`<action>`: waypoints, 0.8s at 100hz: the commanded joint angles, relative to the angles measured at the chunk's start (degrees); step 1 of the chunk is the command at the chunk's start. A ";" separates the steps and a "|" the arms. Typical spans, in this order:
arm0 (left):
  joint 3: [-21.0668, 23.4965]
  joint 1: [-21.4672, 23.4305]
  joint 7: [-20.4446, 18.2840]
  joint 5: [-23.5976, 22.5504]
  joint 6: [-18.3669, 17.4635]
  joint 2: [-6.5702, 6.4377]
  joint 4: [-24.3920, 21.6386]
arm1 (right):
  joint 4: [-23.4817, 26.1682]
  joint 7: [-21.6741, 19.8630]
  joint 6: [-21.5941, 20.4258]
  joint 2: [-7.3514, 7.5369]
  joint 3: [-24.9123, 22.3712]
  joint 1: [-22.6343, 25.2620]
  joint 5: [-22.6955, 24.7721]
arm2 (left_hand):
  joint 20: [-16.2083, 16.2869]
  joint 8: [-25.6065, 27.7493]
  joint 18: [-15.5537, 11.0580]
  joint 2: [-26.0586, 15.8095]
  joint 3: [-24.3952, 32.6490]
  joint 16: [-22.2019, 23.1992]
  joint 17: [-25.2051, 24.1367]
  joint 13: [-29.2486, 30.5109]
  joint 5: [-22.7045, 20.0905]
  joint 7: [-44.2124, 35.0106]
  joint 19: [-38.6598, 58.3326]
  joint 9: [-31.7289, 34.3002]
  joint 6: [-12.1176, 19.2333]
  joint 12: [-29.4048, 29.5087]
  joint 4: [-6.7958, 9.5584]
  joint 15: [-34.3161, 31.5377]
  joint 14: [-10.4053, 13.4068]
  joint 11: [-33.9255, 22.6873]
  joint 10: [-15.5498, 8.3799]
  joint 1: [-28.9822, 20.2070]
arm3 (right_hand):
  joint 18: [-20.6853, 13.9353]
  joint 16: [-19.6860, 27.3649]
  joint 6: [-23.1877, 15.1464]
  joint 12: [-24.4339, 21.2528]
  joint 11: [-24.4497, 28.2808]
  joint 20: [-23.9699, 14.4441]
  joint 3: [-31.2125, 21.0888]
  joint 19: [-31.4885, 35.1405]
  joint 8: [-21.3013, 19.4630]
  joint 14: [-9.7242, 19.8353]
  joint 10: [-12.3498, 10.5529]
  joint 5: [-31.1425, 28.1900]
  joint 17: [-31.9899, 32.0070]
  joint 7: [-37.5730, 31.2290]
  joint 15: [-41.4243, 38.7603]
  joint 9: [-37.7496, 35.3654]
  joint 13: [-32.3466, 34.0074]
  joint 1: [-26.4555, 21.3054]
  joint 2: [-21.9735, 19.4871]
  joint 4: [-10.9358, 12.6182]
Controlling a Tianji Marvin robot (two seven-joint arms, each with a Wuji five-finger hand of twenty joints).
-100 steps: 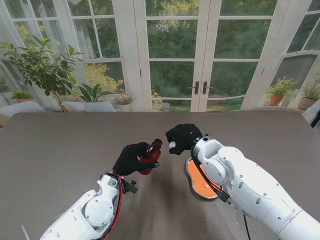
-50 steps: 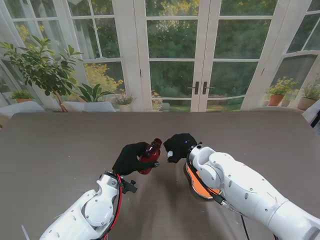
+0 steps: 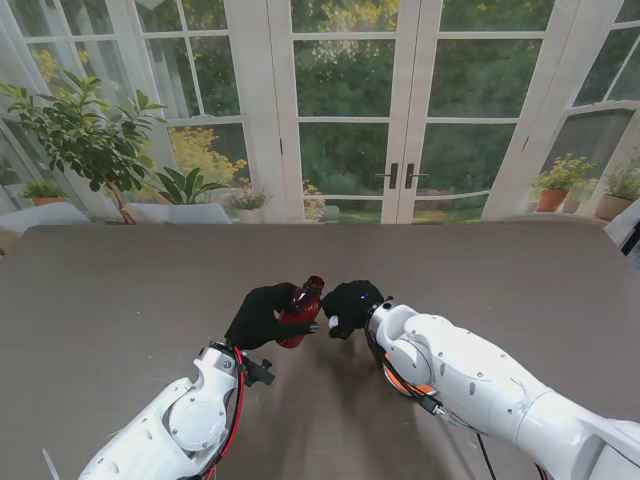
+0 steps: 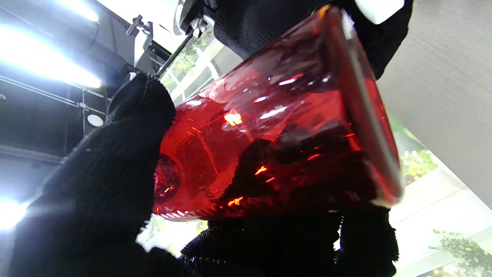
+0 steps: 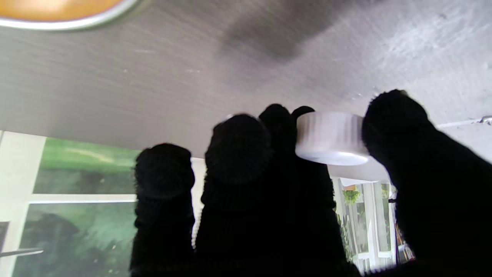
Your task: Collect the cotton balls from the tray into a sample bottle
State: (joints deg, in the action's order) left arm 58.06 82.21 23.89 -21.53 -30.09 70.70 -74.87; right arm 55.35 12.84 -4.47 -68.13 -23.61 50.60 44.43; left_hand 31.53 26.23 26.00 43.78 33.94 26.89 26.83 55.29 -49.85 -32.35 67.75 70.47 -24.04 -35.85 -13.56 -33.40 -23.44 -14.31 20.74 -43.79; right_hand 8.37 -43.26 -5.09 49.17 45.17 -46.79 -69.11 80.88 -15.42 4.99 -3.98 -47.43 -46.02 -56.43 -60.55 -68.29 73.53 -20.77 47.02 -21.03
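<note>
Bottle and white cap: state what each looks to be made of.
Bottle: clear red glass or hard plastic, glossy; it shows sharp highlights and the fingers behind it show through. White cap: likely matte plastic, opaque with a faintly ribbed side.

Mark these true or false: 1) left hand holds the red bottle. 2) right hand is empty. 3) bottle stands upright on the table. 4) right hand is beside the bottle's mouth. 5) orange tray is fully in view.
1) True: the left hand grips the red bottle.
2) False: the right hand pinches a white cap between its fingers.
3) False: the bottle is held off the table, tilted toward the right hand.
4) True.
5) False: the orange tray is mostly hidden under the right arm.
</note>
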 commanded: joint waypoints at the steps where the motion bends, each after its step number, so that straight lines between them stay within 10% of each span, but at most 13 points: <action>1: 0.00 -0.02 -1.14 0.24 -0.11 0.14 -0.22 | -0.82 -0.03 -0.43 -0.87 0.64 -0.06 0.15 | 0.52 1.58 -2.28 -10.56 13.05 0.91 -0.74 1.98 -8.18 -13.27 0.64 5.40 12.71 -1.36 3.57 -1.36 -0.15 -4.68 -7.04 -13.72 | 0.63 0.78 -6.68 -0.12 -0.07 0.75 -4.54 -0.27 0.15 -0.07 -1.51 -2.79 0.56 -9.68 0.46 -0.96 2.01 -3.98 -2.08 1.05; 80: -0.65 -0.33 -1.59 0.63 -0.18 0.17 0.11 | -8.15 3.90 -1.17 -3.54 5.61 -1.70 -1.29 | 0.55 1.58 -2.24 -10.56 13.18 0.96 -0.72 1.96 -8.18 -13.29 0.61 5.40 12.87 -1.40 3.50 -1.38 -0.06 -4.78 -7.19 -13.58 | -0.03 0.94 -4.45 -1.11 -1.60 1.22 -4.23 -0.74 1.88 0.16 -0.79 0.11 1.40 -6.01 2.76 2.14 1.96 -2.45 1.04 -0.44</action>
State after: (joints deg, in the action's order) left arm 57.43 81.87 23.39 -21.07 -30.11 70.69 -74.72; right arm 47.94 17.19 -5.44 -71.14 -18.57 48.84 43.16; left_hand 31.53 26.23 26.01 43.78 33.94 26.91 26.83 55.29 -49.85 -32.35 67.75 70.47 -24.04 -35.85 -13.56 -33.40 -23.45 -14.31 20.74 -43.79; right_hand 8.37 -43.25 -5.09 48.41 43.63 -46.48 -69.28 80.25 -14.08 4.98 -4.06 -46.69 -45.26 -57.79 -58.14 -66.82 73.53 -20.79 47.65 -21.03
